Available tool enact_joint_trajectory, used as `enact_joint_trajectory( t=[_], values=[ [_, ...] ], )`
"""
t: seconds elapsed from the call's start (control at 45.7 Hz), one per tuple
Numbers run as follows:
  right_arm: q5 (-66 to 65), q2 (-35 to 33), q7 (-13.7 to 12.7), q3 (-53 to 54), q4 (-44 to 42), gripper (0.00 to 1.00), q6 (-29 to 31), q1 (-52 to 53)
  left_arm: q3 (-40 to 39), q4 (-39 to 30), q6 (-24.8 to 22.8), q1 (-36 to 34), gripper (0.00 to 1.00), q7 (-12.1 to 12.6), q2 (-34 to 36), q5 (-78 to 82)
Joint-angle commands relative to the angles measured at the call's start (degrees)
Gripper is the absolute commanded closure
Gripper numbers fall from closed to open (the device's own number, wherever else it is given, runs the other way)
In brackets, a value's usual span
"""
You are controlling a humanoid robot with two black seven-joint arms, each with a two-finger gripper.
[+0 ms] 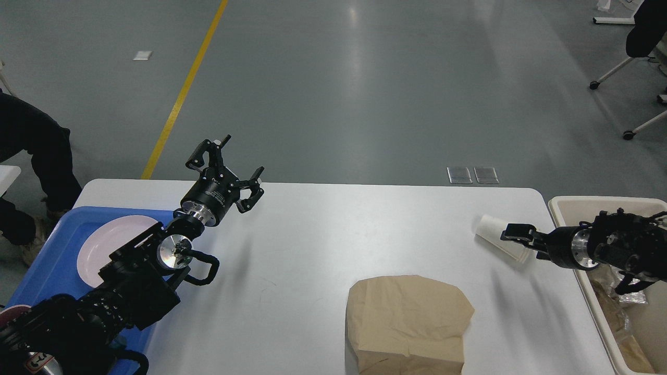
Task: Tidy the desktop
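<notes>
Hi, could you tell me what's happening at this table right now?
The robot is tidying the desktop. Its right hand is open at a white paper cup near the table's right edge, beside the beige bin that already has some trash in it. The left hand is open and empty, raised above the table next to a blue tray holding a plate. A crumpled brown paper bag still lies on the table.

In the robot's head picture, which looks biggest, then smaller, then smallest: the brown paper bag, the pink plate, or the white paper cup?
1. Brown paper bag, though it sits nearest the camera.
2. Pink plate, partly hidden by the left arm.
3. White paper cup.
</notes>
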Motion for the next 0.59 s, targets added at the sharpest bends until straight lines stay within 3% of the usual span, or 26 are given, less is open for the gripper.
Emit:
enact_joint_trajectory(
  t=[0.0, 0.569],
  values=[
    [0.00, 0.41, 0.09, 0.17, -0.76, 0.00, 0.04, -0.40, 0.00, 0.00, 0.00, 0.00, 0.03, 0.00, 0.00, 0.00],
    [0.08, 3.57, 0.17, 3.33, -5.85, 0.00, -0.93, -2.77, 0.00, 0.00, 0.00, 0.00, 0.03, 0.00, 0.00, 0.00]
  ],
)
